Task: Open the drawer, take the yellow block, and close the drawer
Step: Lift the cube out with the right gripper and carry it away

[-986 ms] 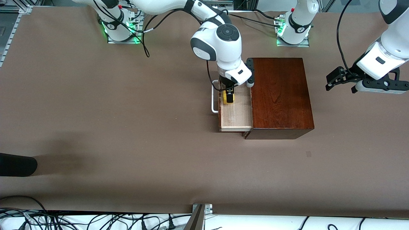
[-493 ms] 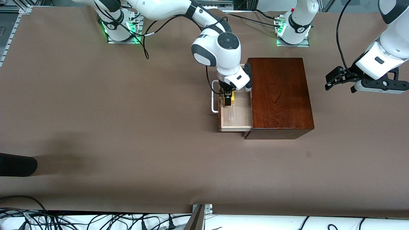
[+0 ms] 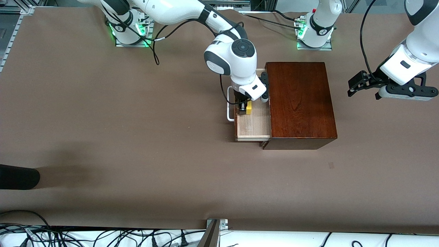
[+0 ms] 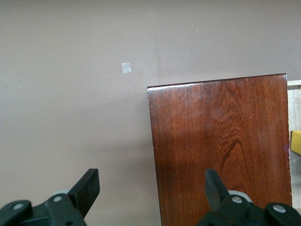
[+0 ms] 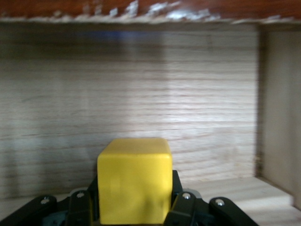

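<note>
The drawer stands pulled out of the dark reddish-brown box, toward the right arm's end of the table, with its white bar handle showing. My right gripper is in the drawer, shut on the yellow block. In the right wrist view the yellow block sits between the fingers above the drawer's pale wood floor. My left gripper waits open above the table beside the box. In the left wrist view it is open over the box's edge.
A small pale tape mark lies on the brown table nearer to the front camera than the box; it also shows in the left wrist view. A dark rounded object juts in at the table's edge at the right arm's end.
My right wrist has come down and shifted a little away from the robot bases, and the fingers have closed on the yellow block. The left arm has barely moved.
</note>
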Tool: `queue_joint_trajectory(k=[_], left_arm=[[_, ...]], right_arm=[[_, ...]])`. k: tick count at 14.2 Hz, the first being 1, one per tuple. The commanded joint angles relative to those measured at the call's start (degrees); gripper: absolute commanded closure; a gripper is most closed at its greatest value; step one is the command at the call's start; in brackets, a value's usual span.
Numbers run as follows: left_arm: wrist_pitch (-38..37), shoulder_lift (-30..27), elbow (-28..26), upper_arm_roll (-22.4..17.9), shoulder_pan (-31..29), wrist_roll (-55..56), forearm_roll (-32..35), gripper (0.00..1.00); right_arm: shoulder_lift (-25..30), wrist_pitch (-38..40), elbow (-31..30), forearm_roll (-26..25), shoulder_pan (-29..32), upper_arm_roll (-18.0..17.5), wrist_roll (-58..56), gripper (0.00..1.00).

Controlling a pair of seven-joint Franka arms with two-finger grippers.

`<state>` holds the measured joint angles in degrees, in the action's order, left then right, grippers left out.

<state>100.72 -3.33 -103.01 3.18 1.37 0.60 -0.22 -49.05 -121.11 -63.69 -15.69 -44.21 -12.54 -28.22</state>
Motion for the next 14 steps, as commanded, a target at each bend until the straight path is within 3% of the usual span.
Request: queue_joint_trajectory(k=[1,6,8,10,12,14], left_arm=[[-2.19,-0.18,1.58,-0.19,0.56,-0.43,-0.13,0.0],[-2.28,-0.18,1.67,-0.11,0.65,-0.43,-0.13,0.0],[-2.46,-0.01,2.11,0.07,0.65,-0.86,-0.31,0.0],[-6.04,0.08,2.2,1.47,0.74,-1.13,-1.01,0.0],[-6.85,0.26,2.2,3.49,0.83,-5.58,-3.28,0.0],[-6.33,2.18,2.98,6.82,1.0,-14.53,-3.65,0.0]], right_arm=[[2.28,8.22,4.61,1.71,0.7,-0.55,-0.34,1.0],[12.12,19.4,6.74,9.0,8.85,-0.03,8.68,1.0],[17.12,21.17,6.04,10.15,12.38,2.33,11.69,1.0],[22.56,20.74,0.45,13.47,19.47,2.7,13.1,1.0],[28.81,18.46,-8.33,21.37,26.77,3.57,13.02,1.0],[33.65,17.92,-16.95,23.25,32.06,4.28,13.02,1.0]])
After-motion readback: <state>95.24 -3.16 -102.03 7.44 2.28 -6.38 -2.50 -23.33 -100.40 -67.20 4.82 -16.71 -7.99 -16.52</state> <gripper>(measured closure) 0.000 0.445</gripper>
